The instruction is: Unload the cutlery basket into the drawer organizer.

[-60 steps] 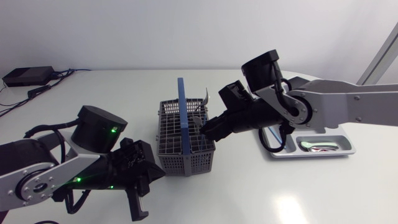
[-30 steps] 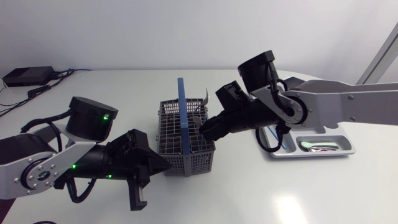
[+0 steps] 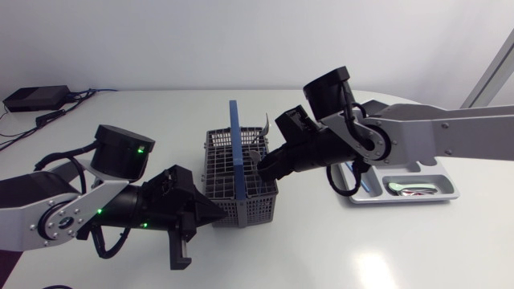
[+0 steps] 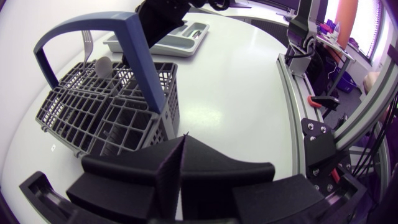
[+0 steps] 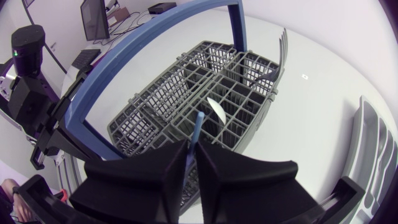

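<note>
The grey cutlery basket (image 3: 229,181) with its tall blue handle (image 3: 234,144) stands mid-table. A fork (image 5: 281,50) and a pale spoon bowl (image 5: 217,111) stick up from its cells. My right gripper (image 3: 262,167) hangs over the basket's right side, shut on a thin blue utensil handle (image 5: 199,124) that rises between its fingers. My left gripper (image 3: 210,215) sits low by the basket's front left corner, shut with nothing in it (image 4: 185,138). The grey drawer organizer (image 3: 450,197) lies at the right and holds a few pieces.
The right arm's links (image 3: 434,132) stretch above the organizer. A black box with cables (image 3: 36,98) lies at the far left corner. White tabletop (image 3: 345,249) stretches in front of the basket and organizer.
My right gripper's fingers have come together on the blue utensil handle and shifted slightly left. My left gripper has swung right, up to the basket's front left corner.
</note>
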